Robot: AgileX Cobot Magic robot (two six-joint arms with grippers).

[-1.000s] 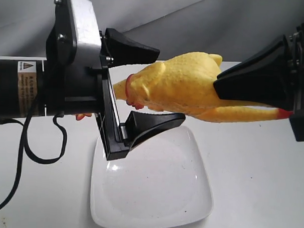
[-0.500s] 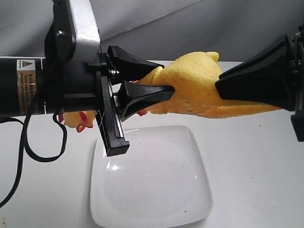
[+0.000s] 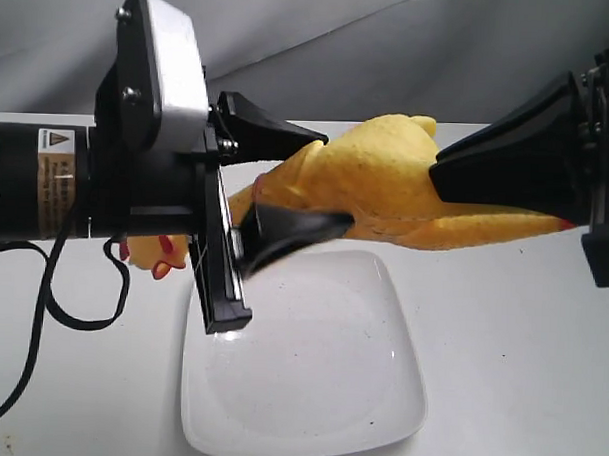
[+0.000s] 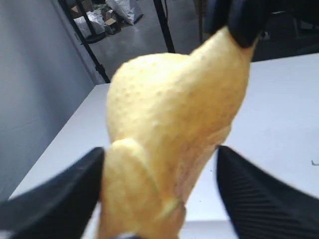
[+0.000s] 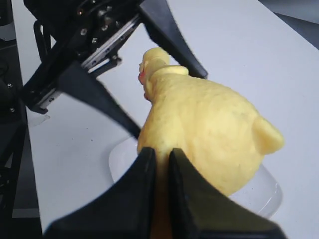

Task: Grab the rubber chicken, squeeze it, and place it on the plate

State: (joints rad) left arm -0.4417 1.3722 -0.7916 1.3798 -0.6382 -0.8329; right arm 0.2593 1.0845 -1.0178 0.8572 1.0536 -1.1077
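Note:
The yellow rubber chicken (image 3: 376, 180) hangs level above the white square plate (image 3: 309, 388). My right gripper (image 3: 456, 173) is shut on its thin leg end, seen close in the right wrist view (image 5: 162, 159). My left gripper (image 3: 331, 181) stands open around the front of the plump body (image 4: 169, 114). One finger touches the body; the other finger (image 4: 259, 194) is apart from it. The chicken's head and red comb (image 3: 149, 253) droop behind the left gripper's mount.
A black cable (image 3: 52, 289) loops down from the left arm onto the white table (image 3: 519, 376). A grey backdrop (image 3: 391, 51) hangs behind the table. The plate (image 5: 122, 159) lies directly below the chicken.
The left gripper's jaws went from wide open to pressed into the chicken's body, and now have parted again somewhat. The chicken's body has plumped back out. The right gripper kept its hold.

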